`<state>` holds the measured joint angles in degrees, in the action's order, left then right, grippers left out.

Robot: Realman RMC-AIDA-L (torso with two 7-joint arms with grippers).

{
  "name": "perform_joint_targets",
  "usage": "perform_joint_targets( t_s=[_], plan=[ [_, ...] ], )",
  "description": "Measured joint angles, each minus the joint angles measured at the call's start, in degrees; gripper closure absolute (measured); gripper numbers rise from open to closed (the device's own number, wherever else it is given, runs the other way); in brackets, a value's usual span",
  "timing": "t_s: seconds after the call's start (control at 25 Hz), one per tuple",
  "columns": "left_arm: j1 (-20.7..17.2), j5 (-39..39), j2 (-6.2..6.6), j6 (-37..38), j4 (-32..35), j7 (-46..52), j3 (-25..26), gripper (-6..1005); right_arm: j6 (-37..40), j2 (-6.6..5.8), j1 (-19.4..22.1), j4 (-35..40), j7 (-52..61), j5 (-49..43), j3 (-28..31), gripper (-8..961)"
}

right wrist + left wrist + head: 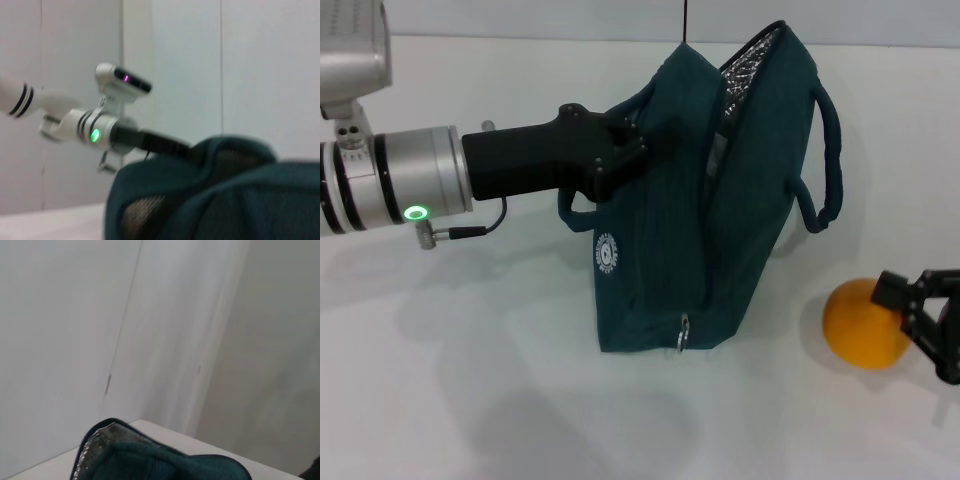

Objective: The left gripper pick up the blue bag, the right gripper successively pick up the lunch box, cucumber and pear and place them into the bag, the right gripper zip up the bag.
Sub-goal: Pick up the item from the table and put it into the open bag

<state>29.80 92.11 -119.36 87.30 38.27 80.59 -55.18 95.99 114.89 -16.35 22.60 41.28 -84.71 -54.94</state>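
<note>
The blue bag (670, 220) stands upright on the white table, its mouth open at the top and its silver lining (750, 60) showing. My left gripper (620, 150) is shut on the bag's near upper edge and holds it up. A round orange-yellow fruit (860, 325) lies on the table to the right of the bag. My right gripper (912, 315) is shut at the fruit's right side. The lunch box and cucumber are out of view. The left wrist view shows the bag's rim (150, 457). In the right wrist view the bag (225, 200) fills the foreground.
A metal zip pull (685, 335) hangs low on the bag's front seam. One carrying handle (825, 150) loops out to the bag's right and another (570, 210) hangs under my left gripper. The white table (470, 380) spreads in front.
</note>
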Motion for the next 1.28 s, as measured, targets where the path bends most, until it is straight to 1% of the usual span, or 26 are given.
perform_joint_targets(
  t_s=[0.12,0.32,0.56,0.72,0.84,0.88,0.92,0.96,1.12,1.28],
  plan=[
    [-0.29,-0.01,0.03,1.86,0.31,-1.49,0.01,960,1.89,0.00,0.02,-0.92,-1.21,2.81,0.63,921],
    [-0.38,-0.01,0.05,3.46,0.29,-2.84,0.12,959,7.78,-0.13,-0.75,-0.84,-1.47,7.49,0.77,921],
    [-0.39,-0.74,-0.07,3.40,0.06,-3.29,0.48,959,11.92,0.24,-4.53,-1.02,-0.72,14.65,0.25,921],
    [-0.55,-1.89,-0.08,3.56,0.05,-3.89,0.39,959,13.55,0.32,-8.57,-1.04,3.85,17.32,0.45,921],
    [-0.57,-2.07,-0.08,3.59,0.04,-4.00,0.17,959,12.30,0.44,-12.19,-1.10,7.68,18.49,0.09,921],
    [-0.57,-2.10,-0.08,3.60,0.05,-4.14,0.13,959,12.30,0.44,-12.19,-1.10,7.68,18.49,0.09,921],
    [-0.57,-2.10,-0.08,3.60,0.05,-4.14,0.13,959,10.33,0.64,-15.16,-1.39,9.62,18.38,-1.47,921],
    [-0.57,-2.14,-0.08,3.62,0.04,-4.41,0.05,959,9.68,0.68,-16.12,-1.49,10.07,18.39,-2.24,922],
    [-0.37,-2.16,-0.08,3.64,0.05,-4.34,-0.06,959,7.03,0.95,-19.19,-1.79,11.52,18.49,-5.99,922],
    [-0.04,-2.21,-0.11,3.67,0.05,-4.36,-0.15,959,3.80,1.02,-20.67,-1.75,12.53,18.53,-8.94,922]
  ],
)
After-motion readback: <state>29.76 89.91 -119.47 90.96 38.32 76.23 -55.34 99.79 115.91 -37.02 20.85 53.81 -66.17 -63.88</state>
